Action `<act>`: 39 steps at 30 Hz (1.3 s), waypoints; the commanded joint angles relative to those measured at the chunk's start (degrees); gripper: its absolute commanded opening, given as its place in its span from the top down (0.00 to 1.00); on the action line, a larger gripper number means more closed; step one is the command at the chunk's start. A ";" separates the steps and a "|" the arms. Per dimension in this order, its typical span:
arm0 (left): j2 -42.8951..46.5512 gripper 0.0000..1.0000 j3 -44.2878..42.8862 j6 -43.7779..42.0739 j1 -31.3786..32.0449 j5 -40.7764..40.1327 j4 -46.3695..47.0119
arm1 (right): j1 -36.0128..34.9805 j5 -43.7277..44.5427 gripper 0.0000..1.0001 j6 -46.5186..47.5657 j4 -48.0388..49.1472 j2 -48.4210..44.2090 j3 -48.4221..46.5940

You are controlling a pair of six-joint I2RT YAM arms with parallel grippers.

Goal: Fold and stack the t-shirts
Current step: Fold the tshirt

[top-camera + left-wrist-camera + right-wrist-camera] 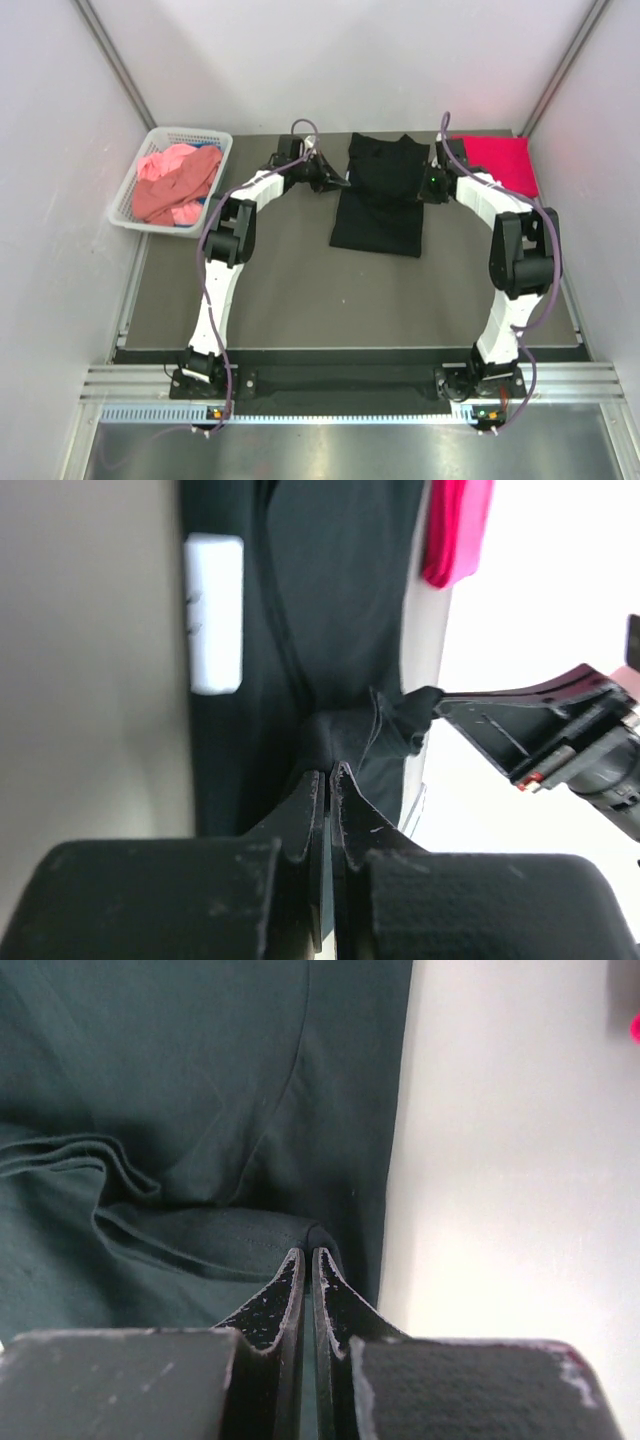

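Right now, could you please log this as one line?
left gripper: shut on black t-shirt | right gripper: shut on black t-shirt | red t-shirt: folded

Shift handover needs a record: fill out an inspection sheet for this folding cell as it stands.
Surface: dark grey table, no spills seen.
Job's things: black t-shirt mid-table, far part doubled over; red t-shirt folded at the far right corner; pink t-shirts heaped in the basket.
Clutter: white lattice basket at far left; nothing else seen.
Grippers: left gripper and right gripper both shut on the black t-shirt, at opposite sides.
Cables: purple cables run along both arms.
Surroundings: white walls; metal rail at the near edge.
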State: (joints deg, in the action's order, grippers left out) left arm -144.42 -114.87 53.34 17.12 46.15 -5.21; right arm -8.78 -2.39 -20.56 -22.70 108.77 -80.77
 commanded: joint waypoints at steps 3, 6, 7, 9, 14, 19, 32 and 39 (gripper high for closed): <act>-2.97 1.00 -5.53 7.02 -0.60 3.32 10.21 | 2.18 -2.61 1.00 -0.45 2.75 2.23 -4.57; -3.85 1.00 -5.98 7.66 -0.60 2.11 11.28 | 2.62 -3.06 1.00 -0.89 3.10 3.20 -5.62; -4.03 1.00 -6.15 7.31 -0.69 1.58 10.58 | 2.71 -3.06 0.99 -0.98 3.01 3.46 -6.06; -4.73 1.00 -7.12 6.78 -1.04 0.52 9.26 | 3.24 -3.06 0.98 -1.33 2.49 5.12 -7.29; -5.43 0.93 -7.30 6.60 -2.09 -1.06 8.90 | 5.52 -2.70 0.93 -2.99 2.04 8.12 -10.97; -4.74 0.85 -9.40 6.60 -3.59 2.96 10.40 | 7.10 -5.68 0.64 -4.41 4.24 8.74 -12.22; 8.89 0.58 2.25 -21.96 -4.03 -1.33 -14.91 | 6.84 -16.50 0.54 5.94 1.79 -1.99 -3.15; 16.53 0.56 17.47 -26.44 -2.27 0.70 -15.53 | 5.09 -21.34 0.49 8.07 -0.94 -6.89 5.62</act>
State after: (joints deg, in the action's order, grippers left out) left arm -132.94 -102.19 31.62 14.00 45.34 -18.96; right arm -2.15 -20.16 -15.68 -22.09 107.35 -78.43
